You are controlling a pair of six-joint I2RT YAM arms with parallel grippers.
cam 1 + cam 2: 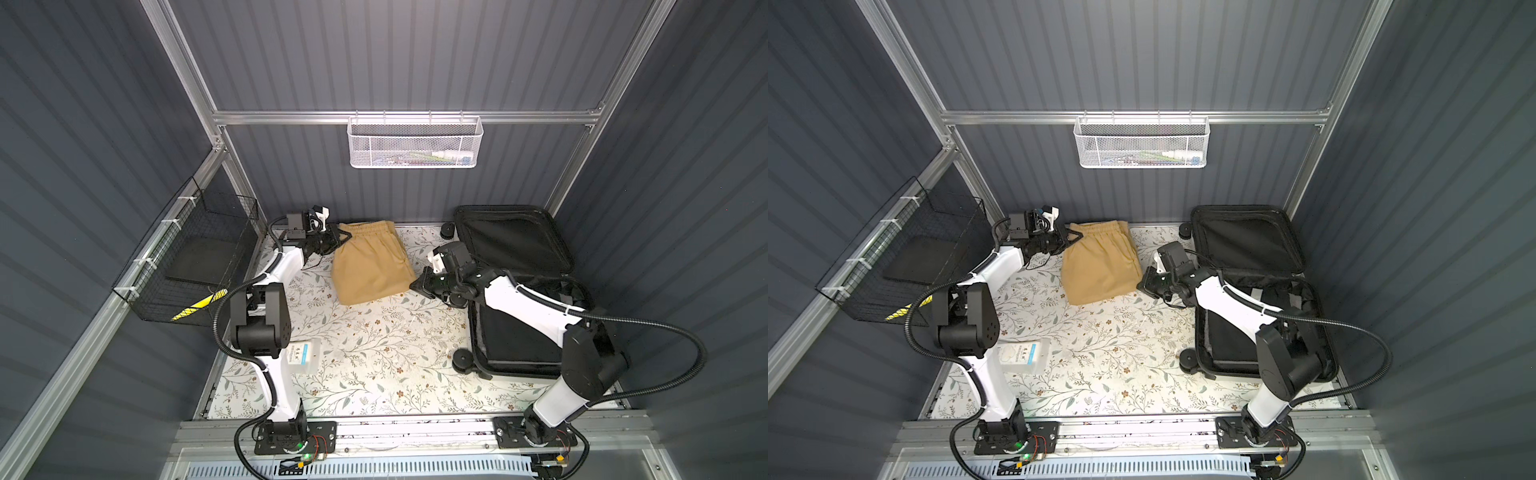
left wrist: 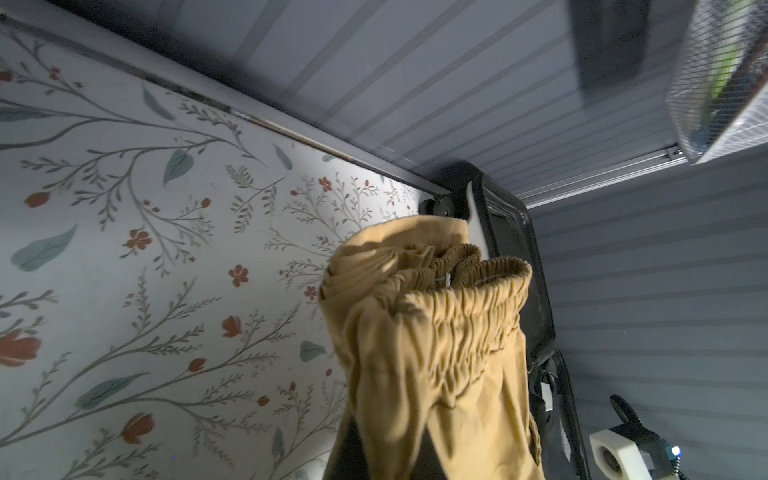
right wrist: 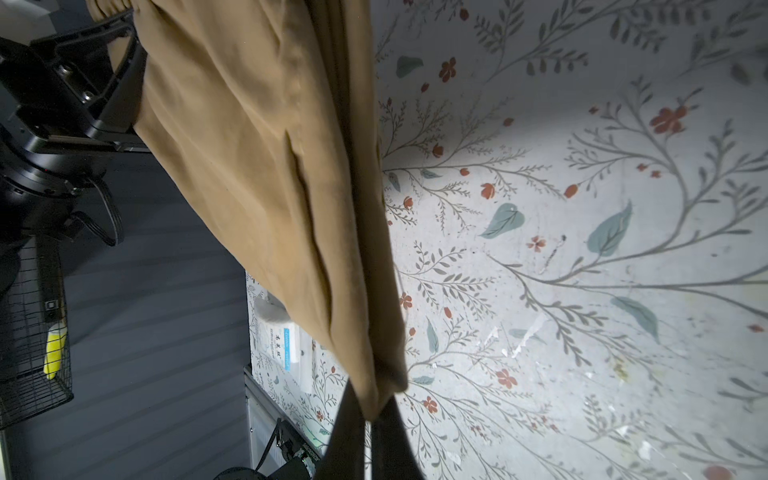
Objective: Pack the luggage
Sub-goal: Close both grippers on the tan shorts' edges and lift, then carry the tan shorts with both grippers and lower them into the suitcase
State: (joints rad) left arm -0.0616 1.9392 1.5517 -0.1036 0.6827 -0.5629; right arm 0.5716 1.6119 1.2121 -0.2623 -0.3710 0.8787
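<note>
– Since the suitcase lies open at the right end of the table, lid propped against the back wall and base flat: anything in it?
– None seen. Lid lining is bare. The base is bare where visible, but the right arm crosses over part of it. Both top views agree.
– Nearest item?
– Folded tan trousers, just left of the suitcase, toward the back of the table. Not in the case yet.
– Pincers?
– Both closed on cloth. The left gripper has the far left corner, at the elastic waistband. The right gripper has the near right corner. The right wrist view shows its jaws pinched on the fabric, which runs up to the other pincer. Cannot tell from above whether the trousers are clear of the table.
– Farther out?
– Beside the left arm, a white packet on the table, unpacked. On the left wall, a black wire basket with something yellow in it. On the back rail, a white mesh basket holding items too small to name.
– Progress?
– Early, by my reckoning. The case is open and the first item is gripped. A two-handed carry to the base looks like the step in hand. Left to do: trousers in, then the packet, perhaps the basket items, then close up.
</note>
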